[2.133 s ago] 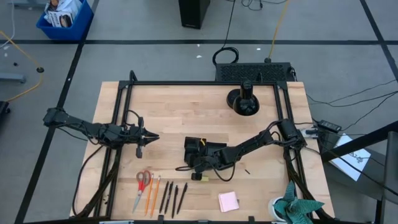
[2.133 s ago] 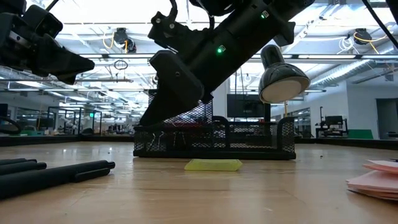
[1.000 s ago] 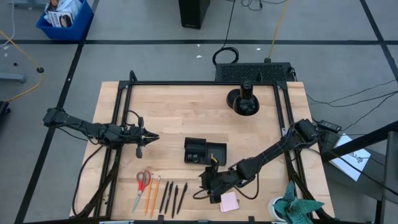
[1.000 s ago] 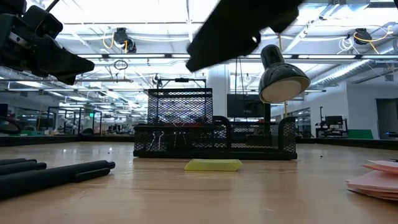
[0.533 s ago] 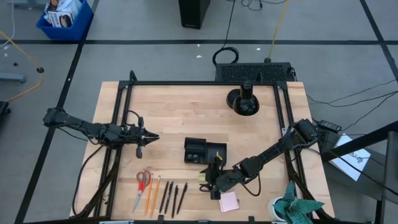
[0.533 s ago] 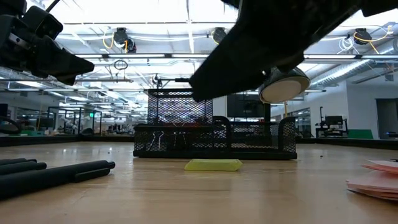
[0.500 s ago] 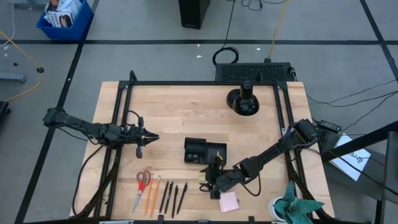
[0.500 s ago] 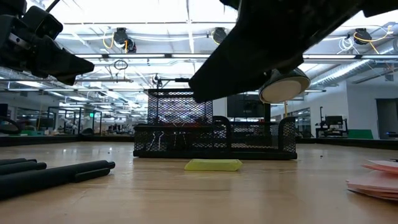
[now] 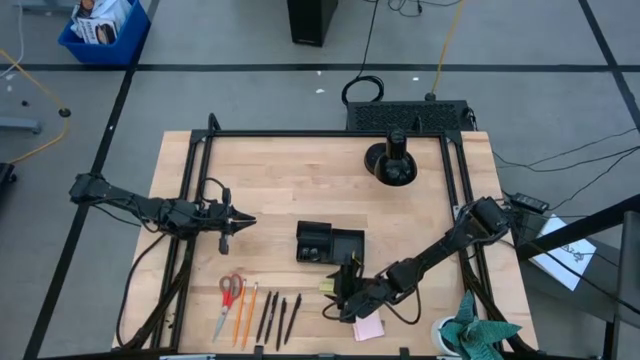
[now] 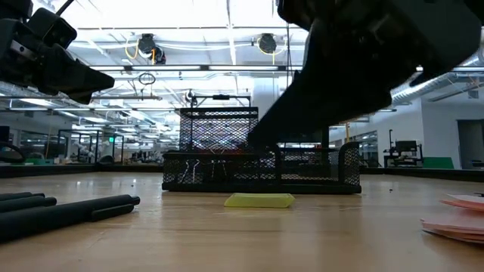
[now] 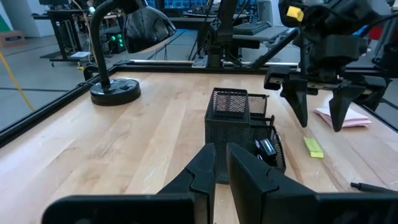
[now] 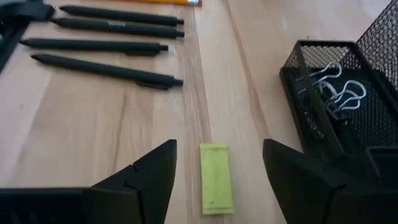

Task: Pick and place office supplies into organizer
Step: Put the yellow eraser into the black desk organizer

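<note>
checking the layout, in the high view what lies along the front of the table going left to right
red-handled scissors → orange pencils → dark pens → right gripper, fingers open over the yellow piece → pink sticky-note pad → teal cloth

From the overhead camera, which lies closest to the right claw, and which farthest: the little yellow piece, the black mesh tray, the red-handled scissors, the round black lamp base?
Measured from the right gripper, open at the table's front:
1. Small yellow piece, right beside it.
2. Black mesh organizer tray, just behind.
3. Red-handled scissors, far off toward the left arm's side.
4. Round black lamp base, at the back edge.
</note>
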Action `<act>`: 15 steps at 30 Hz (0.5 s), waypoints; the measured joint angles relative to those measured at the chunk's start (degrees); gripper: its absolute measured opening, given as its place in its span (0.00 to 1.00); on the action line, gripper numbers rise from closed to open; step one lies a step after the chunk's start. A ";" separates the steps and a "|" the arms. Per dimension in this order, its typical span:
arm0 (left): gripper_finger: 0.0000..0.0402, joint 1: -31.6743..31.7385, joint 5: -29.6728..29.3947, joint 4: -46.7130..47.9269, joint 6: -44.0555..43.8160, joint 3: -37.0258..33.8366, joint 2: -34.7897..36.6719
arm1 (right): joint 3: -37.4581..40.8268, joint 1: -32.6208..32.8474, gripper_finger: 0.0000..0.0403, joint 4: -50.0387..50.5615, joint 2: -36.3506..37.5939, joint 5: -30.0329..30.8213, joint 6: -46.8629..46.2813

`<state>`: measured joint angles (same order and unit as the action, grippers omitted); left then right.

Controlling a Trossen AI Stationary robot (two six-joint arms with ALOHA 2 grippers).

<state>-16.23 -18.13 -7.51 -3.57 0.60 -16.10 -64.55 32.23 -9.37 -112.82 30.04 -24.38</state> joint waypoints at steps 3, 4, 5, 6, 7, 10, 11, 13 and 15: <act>0.11 0.02 0.00 0.00 -0.02 0.00 0.00 | 0.00 -0.13 0.57 0.06 -0.72 -0.22 0.35; 0.11 0.01 0.00 0.00 -0.03 0.00 0.00 | 0.00 -0.13 0.57 0.08 -0.94 -0.76 0.50; 0.11 0.01 0.00 0.00 -0.01 0.00 0.00 | 0.00 -0.16 0.57 -0.06 -1.16 -1.74 0.75; 0.11 0.01 0.00 0.00 0.06 0.00 -0.01 | 0.00 -0.18 0.57 0.07 -1.29 -2.11 0.83; 0.11 0.02 0.00 0.00 0.10 0.00 0.00 | 0.00 -0.18 0.57 0.66 -1.31 -2.68 0.85; 0.11 0.02 0.00 0.02 0.07 0.00 -0.02 | 0.00 -0.20 0.57 1.62 -1.28 -2.86 0.67; 0.11 0.00 0.00 0.00 0.09 0.00 -0.02 | 0.00 -0.24 0.57 2.13 -1.27 -2.91 0.63; 0.11 0.00 0.00 0.00 0.05 0.00 -0.02 | 0.00 -0.28 0.57 2.69 -1.51 -2.93 0.13; 0.11 0.01 0.00 0.00 -0.04 0.00 -0.01 | 0.00 -0.35 0.56 2.19 -2.10 -3.21 -0.02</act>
<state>-16.22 -18.13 -7.51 -3.62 0.60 -16.11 -64.55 31.88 -7.17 -114.92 26.83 -24.40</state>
